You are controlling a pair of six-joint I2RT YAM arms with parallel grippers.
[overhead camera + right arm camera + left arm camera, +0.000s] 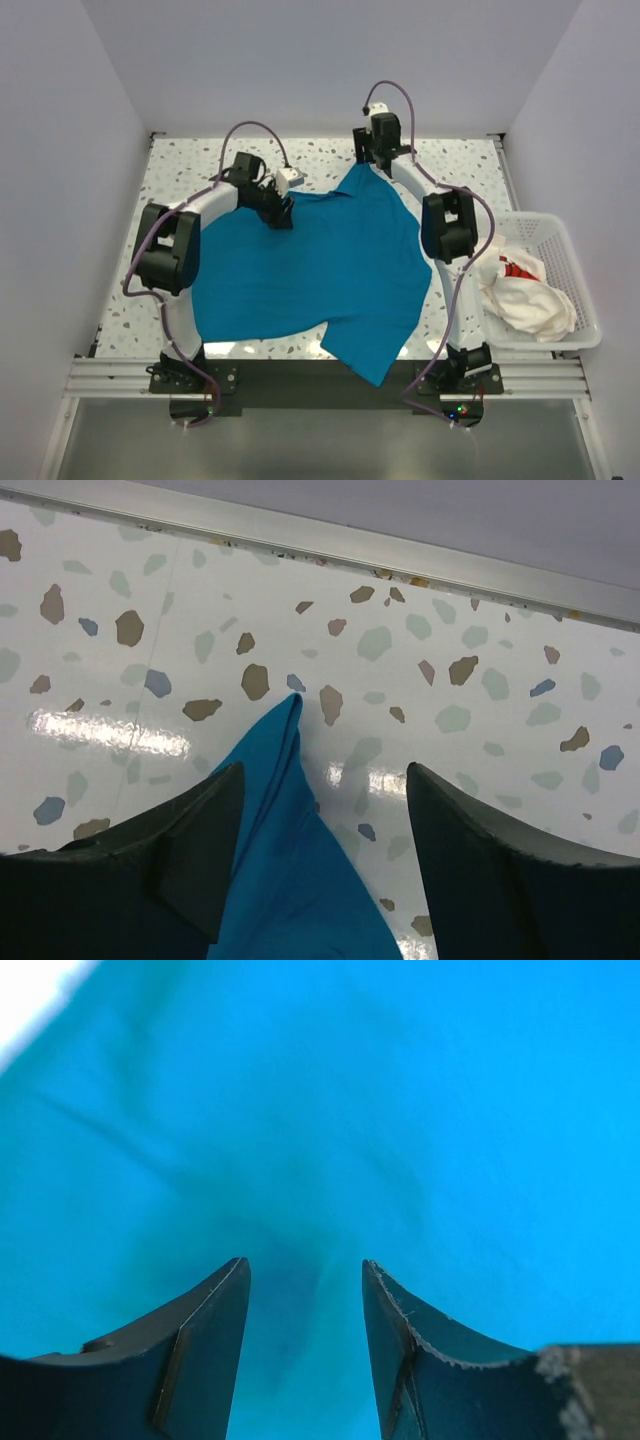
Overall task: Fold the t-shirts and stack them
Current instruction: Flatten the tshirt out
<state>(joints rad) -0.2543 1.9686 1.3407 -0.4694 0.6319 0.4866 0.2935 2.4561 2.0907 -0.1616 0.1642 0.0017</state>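
The teal-blue t-shirt point(320, 270) lies spread over the middle of the table, one corner hanging over the near edge. My left gripper point(280, 214) is open and low over the shirt's far left edge. In the left wrist view point(305, 1270) the teal cloth point(400, 1110) fills the frame and nothing is gripped. My right gripper point(363, 158) is open at the shirt's far pointed tip. In the right wrist view point(325, 770) that tip point(290, 880) lies between the fingers, close to the left one. The white t-shirt with red marks point(525, 295) lies crumpled in the basket.
The white mesh basket point(577, 262) stands at the table's right edge. The speckled tabletop point(200, 170) is bare beyond the shirt. A metal rail point(350, 545) and the wall close the far side just past my right gripper.
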